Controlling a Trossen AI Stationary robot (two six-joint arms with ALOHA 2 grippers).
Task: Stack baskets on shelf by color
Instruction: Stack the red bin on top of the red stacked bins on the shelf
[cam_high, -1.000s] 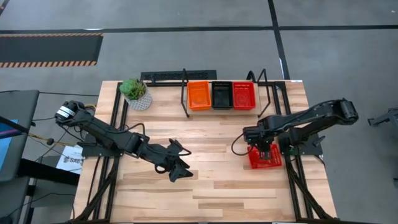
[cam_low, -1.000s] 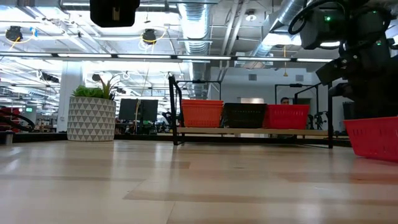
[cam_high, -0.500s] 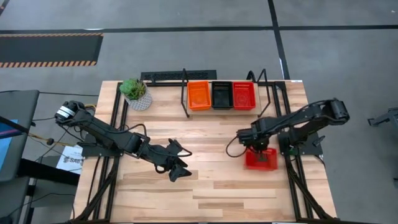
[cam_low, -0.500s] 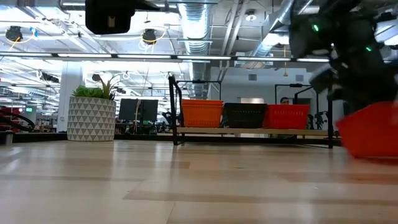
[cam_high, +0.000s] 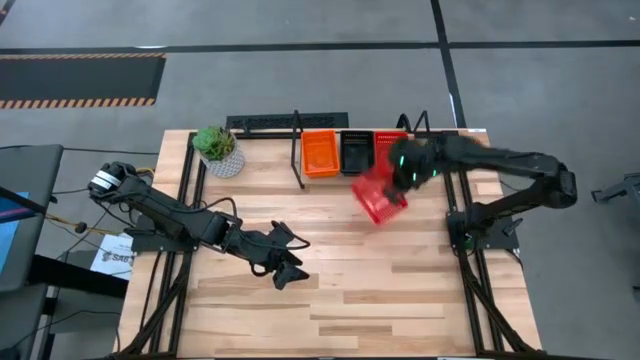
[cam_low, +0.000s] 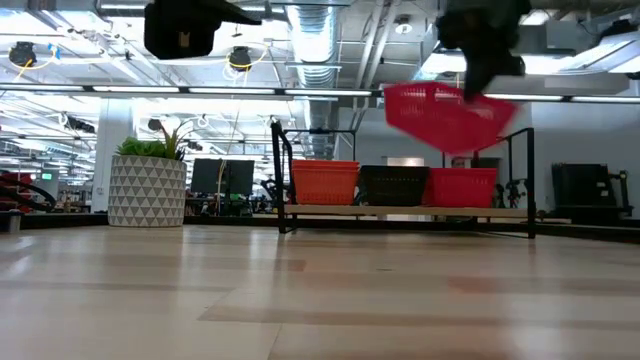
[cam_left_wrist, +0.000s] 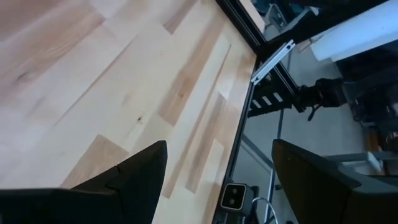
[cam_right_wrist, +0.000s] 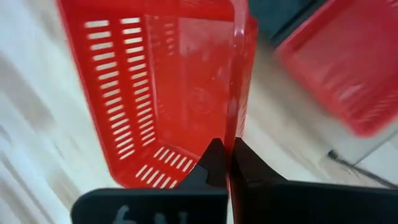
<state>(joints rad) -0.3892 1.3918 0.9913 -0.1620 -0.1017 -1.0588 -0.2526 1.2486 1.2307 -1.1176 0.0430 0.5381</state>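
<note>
Jaws pinching slotted red plastic basket (cam_right_wrist: 168, 93)

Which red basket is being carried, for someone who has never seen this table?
Start at the low wooden shelf in its black wire frame along the table's far edge. Just in front of its right end, the right hand is shut on the rim of a red plastic mesh basket. Unlike the red basket resting on the shelf, it hangs tilted in the air.
</note>
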